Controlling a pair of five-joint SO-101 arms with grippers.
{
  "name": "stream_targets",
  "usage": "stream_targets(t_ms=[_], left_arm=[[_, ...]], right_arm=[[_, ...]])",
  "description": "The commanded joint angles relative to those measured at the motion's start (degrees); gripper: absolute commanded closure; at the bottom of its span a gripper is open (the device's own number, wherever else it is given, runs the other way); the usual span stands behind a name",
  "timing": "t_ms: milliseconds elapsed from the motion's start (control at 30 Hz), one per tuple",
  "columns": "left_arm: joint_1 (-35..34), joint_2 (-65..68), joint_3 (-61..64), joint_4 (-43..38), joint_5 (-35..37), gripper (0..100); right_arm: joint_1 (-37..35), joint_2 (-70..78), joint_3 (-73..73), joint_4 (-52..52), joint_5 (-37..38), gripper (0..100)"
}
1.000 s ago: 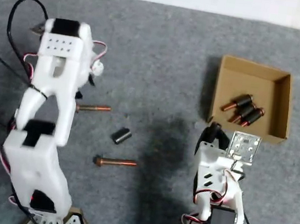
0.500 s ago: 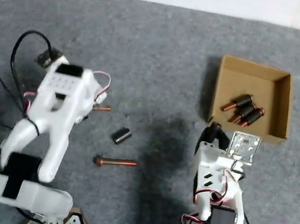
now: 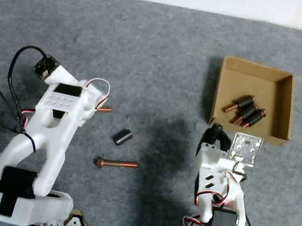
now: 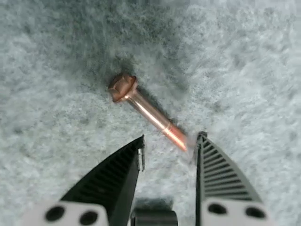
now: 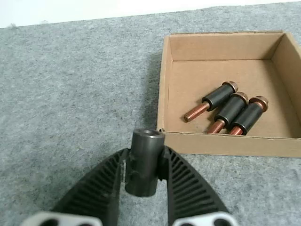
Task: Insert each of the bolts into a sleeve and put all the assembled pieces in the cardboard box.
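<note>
My left gripper (image 4: 171, 140) is open and low over the carpet, its fingertips on either side of the threaded end of a copper bolt (image 4: 146, 110). From above, only that bolt's tip (image 3: 105, 108) shows past the left arm. A second bolt (image 3: 116, 164) lies loose near the middle, with a black sleeve (image 3: 121, 137) just above it. My right gripper (image 5: 143, 157) is shut on another black sleeve (image 5: 142, 162), held upright just short of the cardboard box (image 5: 225, 143). Three assembled pieces (image 5: 230, 110) lie in the box (image 3: 220, 94).
Grey carpet covers the whole work area. The left arm's cables (image 3: 17, 73) loop over the left side. Open carpet stretches between the two arms and behind the loose parts.
The left arm has pulled back toward its base and dropped down over the upper bolt, hiding most of it. The right arm and its sleeve have stayed still.
</note>
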Motion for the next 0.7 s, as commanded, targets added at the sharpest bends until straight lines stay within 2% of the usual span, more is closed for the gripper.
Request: stream_targets(t_ms=[0,500,667], left_arm=[[-1.1,-2.59,-0.48,-0.62,0.97,83],[-1.19,-2.07,0.31,-0.53,1.05,83],[-1.36,5.32,0.04,-0.7,1.05,82]], right_arm=[[0.31,-0.66,0.66,-2.07,0.7,99.2],[0.31,-0.66,0.66,-2.07,0.7,99.2],[0.31,-0.66,0.66,-2.07,0.7,99.2]])
